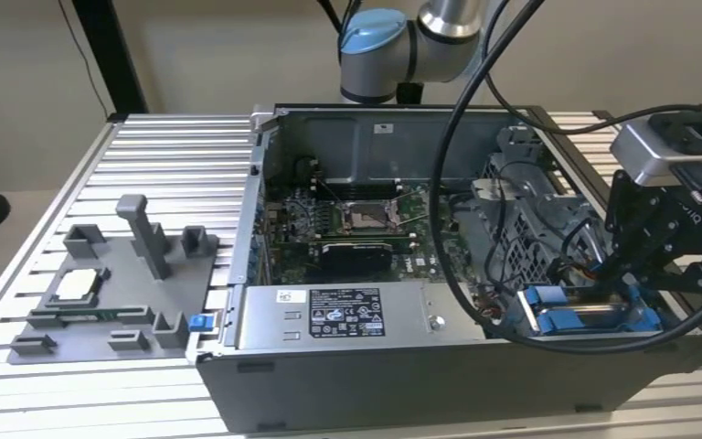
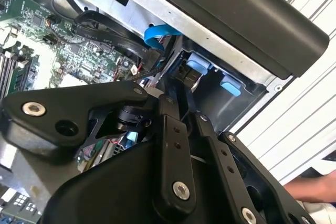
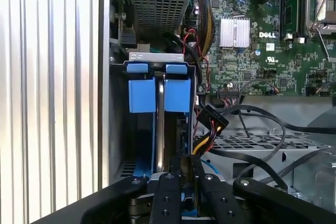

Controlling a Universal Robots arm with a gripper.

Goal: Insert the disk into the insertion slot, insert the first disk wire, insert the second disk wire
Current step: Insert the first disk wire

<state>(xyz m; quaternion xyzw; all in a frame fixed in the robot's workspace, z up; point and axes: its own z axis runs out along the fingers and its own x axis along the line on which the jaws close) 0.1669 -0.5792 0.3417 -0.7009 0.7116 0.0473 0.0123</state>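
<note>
Computer case [image 1: 449, 384] lies open on a ribbed metal worktop [image 1: 180, 155] in the exterior view. A robot arm [image 1: 382, 46] comes in from the far side and bends down over the case's near corner at the exterior view's right. The disk [image 1: 583, 318], in its bright blue frame, sits low in that corner, and the jaws hang just above it.

In the first wrist view the disk [image 3: 142, 95] lies straight ahead of the jaws. Its two blue tabs are side by side, seated between the grey walls of the slot [image 3: 116, 129]. The black fingers [image 3: 167, 195] run close together toward their tips. Whether anything is pinched between them cannot be told. A black plug [image 3: 210, 124] with red and yellow wires hangs just beside the slot.

In the second wrist view the fingers [image 2: 173, 145] point toward the disk [image 2: 230, 85].

A grey, labelled power supply [image 1: 339, 315] sits along the case's near wall, next to the green motherboard [image 1: 351, 219].
</note>
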